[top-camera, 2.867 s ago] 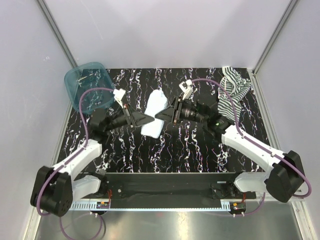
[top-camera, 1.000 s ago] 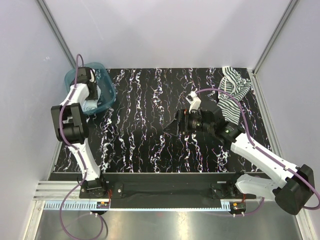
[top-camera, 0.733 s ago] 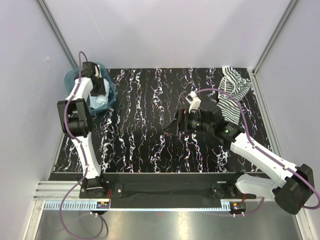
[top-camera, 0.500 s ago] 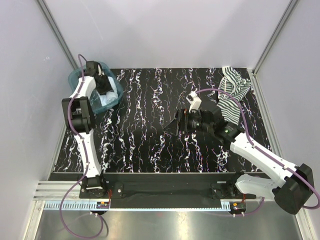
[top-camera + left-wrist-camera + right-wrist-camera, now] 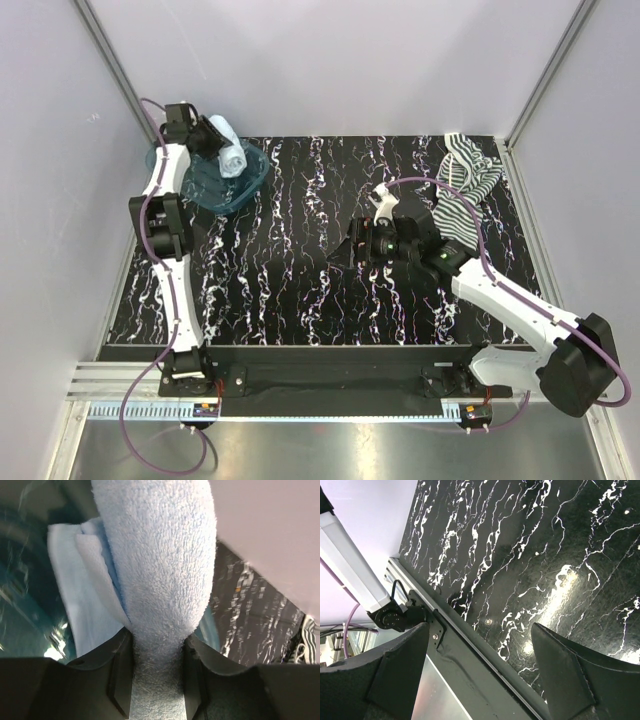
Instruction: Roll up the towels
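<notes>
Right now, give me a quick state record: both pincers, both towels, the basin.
left pincer: shut on the pale blue towel, at the far left corner
pale blue towel: rolled, held over the teal basin; contact with the basin unclear
teal basin: far left of the table
right pincer: open, empty, above bare table near the middle
striped towel: crumpled, not rolled, far right corner, nothing touching it
progress: blue towel rolled; striped towel not yet done

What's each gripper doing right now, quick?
Left gripper: closed on the pale blue towel.
Right gripper: open, holding nothing.
</notes>
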Controlling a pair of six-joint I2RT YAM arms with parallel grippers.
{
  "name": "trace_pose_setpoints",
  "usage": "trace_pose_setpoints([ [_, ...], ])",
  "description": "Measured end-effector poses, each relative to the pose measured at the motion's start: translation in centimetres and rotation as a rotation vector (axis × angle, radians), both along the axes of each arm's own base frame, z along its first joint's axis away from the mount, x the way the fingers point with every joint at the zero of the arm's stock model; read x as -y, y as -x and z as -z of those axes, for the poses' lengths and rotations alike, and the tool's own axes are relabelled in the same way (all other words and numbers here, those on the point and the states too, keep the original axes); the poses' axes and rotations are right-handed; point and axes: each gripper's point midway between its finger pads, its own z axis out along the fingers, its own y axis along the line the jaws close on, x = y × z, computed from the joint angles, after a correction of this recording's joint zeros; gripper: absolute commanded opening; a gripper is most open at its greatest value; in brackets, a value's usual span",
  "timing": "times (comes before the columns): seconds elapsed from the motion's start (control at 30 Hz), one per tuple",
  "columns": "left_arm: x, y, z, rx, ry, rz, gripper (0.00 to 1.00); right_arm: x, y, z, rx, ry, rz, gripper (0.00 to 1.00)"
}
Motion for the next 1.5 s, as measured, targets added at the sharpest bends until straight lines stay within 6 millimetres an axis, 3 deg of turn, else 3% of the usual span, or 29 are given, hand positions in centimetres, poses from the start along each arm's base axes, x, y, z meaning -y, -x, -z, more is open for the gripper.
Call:
trace_pose_setpoints([
  [0.17, -0.8, 0.2, -2.9, 0.093, -0.084, 0.120, 0.00, 0.0, 0.0, 0.0, 0.004, 0.004, -0.003, 0.90],
  [0.3, -1.6, 2.4, -1.6, 0.058, -0.178, 0.236, 0.00, 0.0, 0.0, 0.0, 0.005, 0.003, -0.004, 0.90],
  [0.37, -1.6, 4.1, 0.2, 0.019, -0.211, 0.299, 0.00, 0.0, 0.1, 0.0, 0.004, 0.000, -0.010, 0.90],
  [0.5, 0.9, 7.5, 4.2, -0.041, -0.158, 0.458, 0.00, -0.3, 0.3, -0.3, 0.004, -0.015, -0.028, 0.90],
  [0.57, 2.3, 8.9, 5.2, -0.056, -0.109, 0.528, 0.00, -0.4, 0.3, -0.3, 0.002, -0.020, -0.035, 0.90],
  [0.73, 4.7, 9.6, 3.9, 0.028, -0.043, 0.663, 0.03, -0.6, 0.4, -0.2, -0.007, -0.024, -0.050, 0.90],
  [0.83, 5.5, 9.7, 3.4, 0.062, -0.016, 0.712, 0.13, -0.9, 0.4, -0.1, -0.016, -0.024, -0.062, 0.90],
  [0.9, 5.8, 9.5, 3.4, 0.072, 0.003, 0.727, 0.25, -1.0, 0.4, -0.1, -0.018, -0.024, -0.064, 0.90],
  [1.07, 6.1, 9.3, 5.7, 0.051, 0.050, 0.743, 0.36, -1.0, 0.4, -0.4, -0.016, -0.027, -0.067, 0.90],
  [1.2, 5.7, 9.2, 6.8, 0.030, 0.084, 0.727, 0.58, -1.0, 0.4, -0.4, -0.016, -0.028, -0.067, 0.90],
  [1.23, 5.5, 9.2, 6.7, 0.028, 0.087, 0.720, 0.66, -1.0, 0.4, -0.4, -0.016, -0.028, -0.067, 0.90],
  [1.3, 5.2, 9.1, 6.6, 0.028, 0.089, 0.709, 0.94, -1.0, 0.4, -0.4, -0.016, -0.028, -0.066, 0.90],
  [1.33, 5.1, 9.1, 6.4, 0.026, 0.101, 0.703, 0.99, -1.0, 0.4, -0.4, -0.016, -0.028, -0.066, 0.90],
  [1.5, 4.3, 8.7, 5.9, 0.027, 0.124, 0.666, 0.99, -1.0, 0.4, -0.4, -0.016, -0.028, -0.066, 0.90],
])
